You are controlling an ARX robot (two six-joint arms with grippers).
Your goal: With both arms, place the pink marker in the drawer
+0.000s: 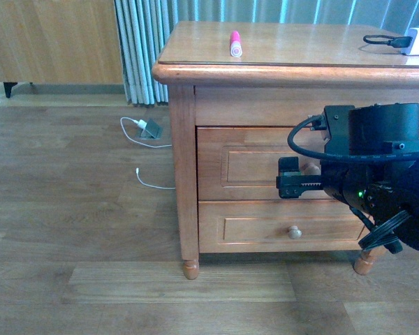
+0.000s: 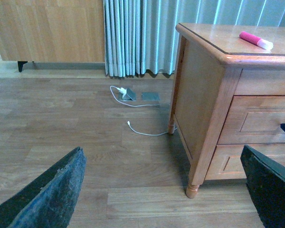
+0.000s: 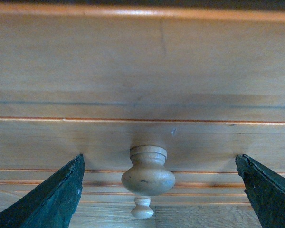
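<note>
Status: early. Nothing of the task proper is done.

Pink marker (image 1: 235,43): lies flat on the nightstand top (image 1: 300,38), close to the front edge and nearer the left front corner than the right. Its paler cap end points toward the front edge. Nothing touches it.

Drawer (image 1: 251,164): the front sits flush with the frame, so I judge it shut. No pale inside shows in any view.

My right gripper (image 3: 159,161): fingers spread wide, nothing held. It is level with the top drawer's knob (image 3: 148,172), which sits between the two fingers with a gap on each side. No contact that I can see. The front view agrees: the pincer sits right at the drawer front, partly hiding the knob.

My left gripper (image 2: 161,152): also spread, empty. It hangs low, off the nightstand's left side and well apart from the marker. Not seen in the front view.

Left to do, as I judge it:
- close on the knob and pull the drawer out
- left pincer up to the top to take the marker
- drop it inside

Risk: the knob is round and smooth, so an off-centre pinch may slip.
</note>
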